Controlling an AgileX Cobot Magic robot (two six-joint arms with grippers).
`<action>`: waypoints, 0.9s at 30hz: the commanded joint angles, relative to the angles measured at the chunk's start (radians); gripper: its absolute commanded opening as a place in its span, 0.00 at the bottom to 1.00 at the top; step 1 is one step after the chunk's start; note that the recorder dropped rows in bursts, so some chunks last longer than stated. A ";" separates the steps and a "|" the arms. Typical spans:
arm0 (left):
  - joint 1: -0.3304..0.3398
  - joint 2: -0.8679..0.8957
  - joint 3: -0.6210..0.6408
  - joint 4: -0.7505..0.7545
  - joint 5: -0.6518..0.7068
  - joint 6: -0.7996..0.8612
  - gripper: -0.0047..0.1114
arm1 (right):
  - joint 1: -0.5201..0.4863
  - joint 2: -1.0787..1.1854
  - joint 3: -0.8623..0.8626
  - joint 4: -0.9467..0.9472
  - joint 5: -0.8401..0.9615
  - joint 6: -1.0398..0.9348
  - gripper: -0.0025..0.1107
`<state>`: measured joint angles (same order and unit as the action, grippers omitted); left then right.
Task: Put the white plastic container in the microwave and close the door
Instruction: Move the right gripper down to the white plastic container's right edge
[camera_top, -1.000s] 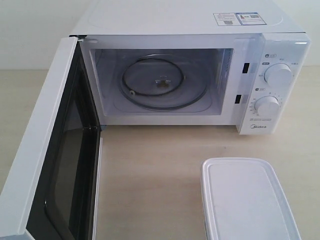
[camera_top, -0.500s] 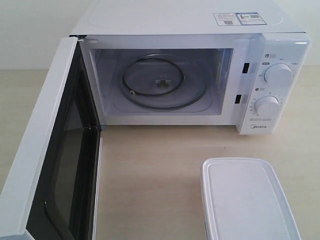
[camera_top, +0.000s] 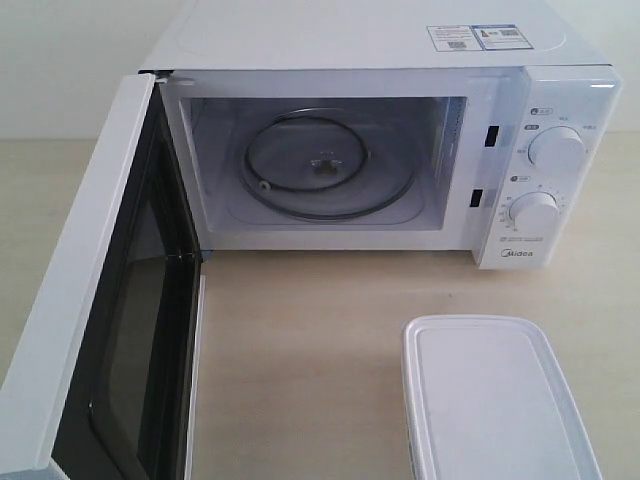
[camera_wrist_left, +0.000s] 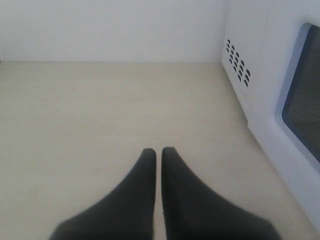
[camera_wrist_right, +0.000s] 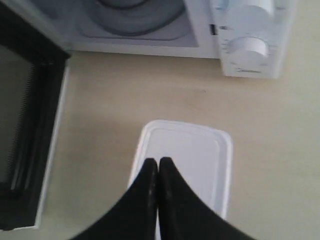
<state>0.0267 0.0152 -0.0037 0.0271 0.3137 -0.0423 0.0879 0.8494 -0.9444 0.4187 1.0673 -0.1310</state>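
The white plastic container (camera_top: 495, 400) lies lidded on the table in front of the microwave (camera_top: 400, 150), at the near right. The microwave's door (camera_top: 90, 300) hangs wide open to the left, showing the empty glass turntable (camera_top: 325, 165). In the right wrist view my right gripper (camera_wrist_right: 158, 161) is shut and hovers over the container's lid (camera_wrist_right: 187, 160), holding nothing. In the left wrist view my left gripper (camera_wrist_left: 158, 151) is shut and empty above bare table, beside the microwave's vented side wall (camera_wrist_left: 245, 75). Neither gripper shows in the exterior view.
Two round dials (camera_top: 557, 150) sit on the microwave's right panel. The open door's black inner frame (camera_wrist_right: 25, 125) stands left of the container. Light wooden table (camera_top: 300, 340) lies between the door and the container.
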 joint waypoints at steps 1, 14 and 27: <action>-0.002 -0.008 0.004 -0.008 0.000 -0.009 0.08 | -0.065 0.001 -0.010 0.162 0.001 -0.115 0.02; -0.002 -0.008 0.004 -0.008 0.000 -0.009 0.08 | -0.289 0.001 0.035 0.419 0.064 -0.246 0.02; -0.002 -0.008 0.004 -0.008 0.000 -0.009 0.08 | -0.384 0.059 0.332 0.634 0.080 -0.467 0.02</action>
<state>0.0267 0.0152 -0.0037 0.0271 0.3137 -0.0423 -0.2786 0.8971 -0.6587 1.0312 1.1557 -0.5479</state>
